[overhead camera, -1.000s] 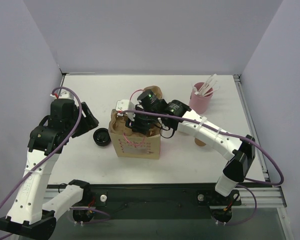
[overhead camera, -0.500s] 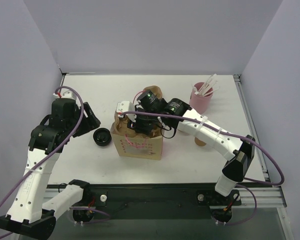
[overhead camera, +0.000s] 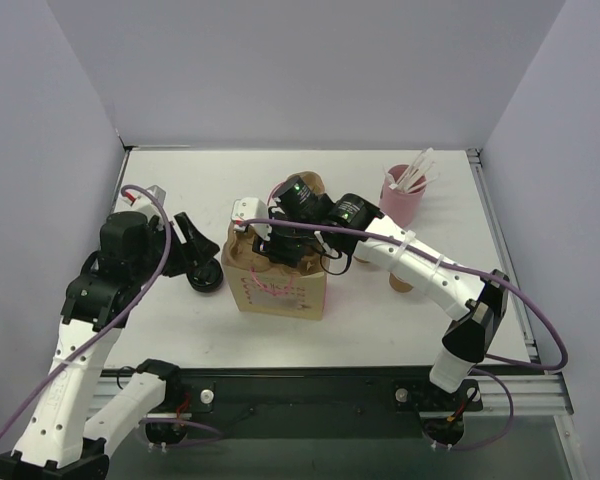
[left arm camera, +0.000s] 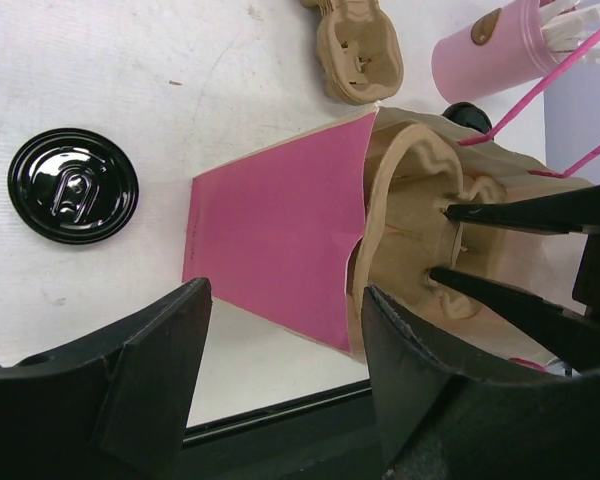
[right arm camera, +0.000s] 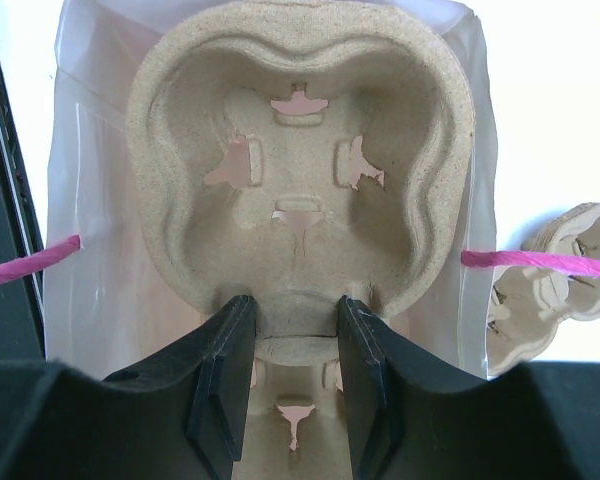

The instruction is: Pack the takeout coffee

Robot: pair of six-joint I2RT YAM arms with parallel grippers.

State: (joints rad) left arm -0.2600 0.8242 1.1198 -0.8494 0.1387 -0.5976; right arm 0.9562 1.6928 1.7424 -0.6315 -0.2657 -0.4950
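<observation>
Top external view: the bag [overhead camera: 276,288] stands open in the middle of the bench [overhead camera: 190,180], and my right end effector [overhead camera: 280,248] reaches down into its mouth. From the right wrist camera I see its two fingers [right arm camera: 223,380] closed on a pulp tray [right arm camera: 300,150]. They pinch the narrow middle part between the two holes. The tray sits in the mouth of the bag, and the pink handles [right arm camera: 525,262] of the bag run out to both sides.

My left end effector [overhead camera: 197,250] hovers to the left of the bag, near a black lid [overhead camera: 207,279] that lies flat on the bench. Its jaws are wide apart and nothing is between them. In the left wrist camera the pink side of the bag shows beyond the fingers, apart from them.

One coffee cup [overhead camera: 401,285] stands on the bench to the right of the bag, beside the right forearm, which hides part of it. It is outside the bag and no end effector touches it. I cannot tell if it has a lid.

A second tray [left arm camera: 358,45] lies behind the bag, and a pink cup [overhead camera: 402,200] with white sticks stands toward the far right corner. The left wrist camera shows also a second black lid [left arm camera: 467,115] just beyond the bag; I cannot tell what is under it.
</observation>
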